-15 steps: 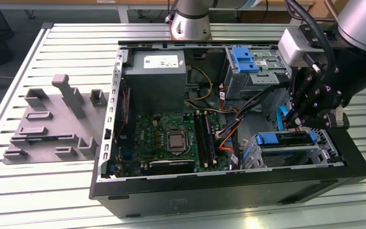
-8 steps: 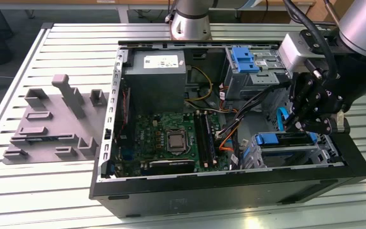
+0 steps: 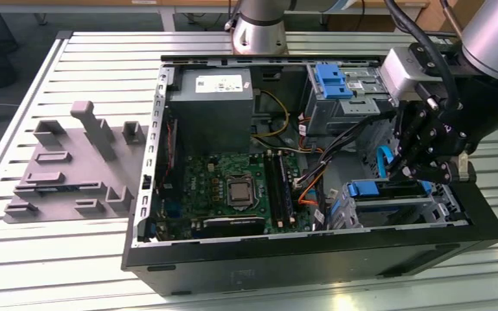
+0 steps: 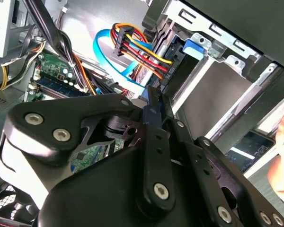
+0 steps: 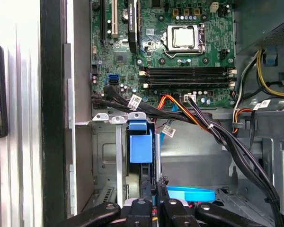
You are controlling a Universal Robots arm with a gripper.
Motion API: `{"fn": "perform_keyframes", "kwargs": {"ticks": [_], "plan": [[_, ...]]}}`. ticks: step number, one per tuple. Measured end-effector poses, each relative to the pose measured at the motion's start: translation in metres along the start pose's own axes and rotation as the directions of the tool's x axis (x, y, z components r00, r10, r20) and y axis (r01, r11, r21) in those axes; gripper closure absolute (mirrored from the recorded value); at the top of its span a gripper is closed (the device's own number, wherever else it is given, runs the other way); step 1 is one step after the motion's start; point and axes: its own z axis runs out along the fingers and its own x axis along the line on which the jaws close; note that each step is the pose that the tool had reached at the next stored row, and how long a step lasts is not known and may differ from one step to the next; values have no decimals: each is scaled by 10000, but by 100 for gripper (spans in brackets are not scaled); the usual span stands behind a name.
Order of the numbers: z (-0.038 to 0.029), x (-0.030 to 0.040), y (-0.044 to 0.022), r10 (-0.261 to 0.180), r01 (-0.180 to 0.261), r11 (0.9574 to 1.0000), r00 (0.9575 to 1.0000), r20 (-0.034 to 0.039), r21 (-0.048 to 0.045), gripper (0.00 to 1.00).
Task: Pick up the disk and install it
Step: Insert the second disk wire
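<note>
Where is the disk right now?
In the exterior view the disk, in its blue carrier, sits in the drive cage at the open computer case's right end, just below the gripper.

Black tool (image 3: 414, 170) above a blue carrier bracket (image 5: 140, 146). Green motherboard (image 3: 231, 188), grey power-supply box (image 3: 210, 110) with a white sticker (image 3: 217, 82), black case (image 3: 318, 259), light-blue cable (image 4: 109, 59), grey foam tray (image 3: 67, 168), ribbed white-grey surface (image 3: 50, 259).

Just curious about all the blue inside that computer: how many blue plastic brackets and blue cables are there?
Blue plastic brackets: 2
Blue cable: 1
Total: 3
</note>
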Motion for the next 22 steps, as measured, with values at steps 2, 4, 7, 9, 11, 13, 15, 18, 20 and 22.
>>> {"fn": "perform_keyframes", "kwargs": {"ticks": [2, 4, 7, 9, 11, 13, 15, 18, 20, 22], "plan": [[20, 1, -1, 2, -2, 10000, 10000, 5, 0, 84], [40, 3, -2, 1, -1, 10000, 10000, 19, -1, 84], [60, 7, -3, 2, -2, 10000, 10000, 61, -3, 84], [66, 11, -4, 2, -2, 10000, 10000, 96, -5, 84], [70, 27, -6, 6, -6, 10000, 9999, 101, -5, 84], [73, 45, -10, 11, -11, 10000, 9999, 105, -5, 84], [75, 51, -14, 16, -16, 10000, 9999, 109, -7, 84], [77, 51, -16, 33, -33, 10000, 9999, 116, -8, 84], [79, 52, -17, 47, -47, 10000, 9999, 119, -10, 84], [82, 52, -18, 62, -62, 10000, 9999, 119, -10, 84]]}}
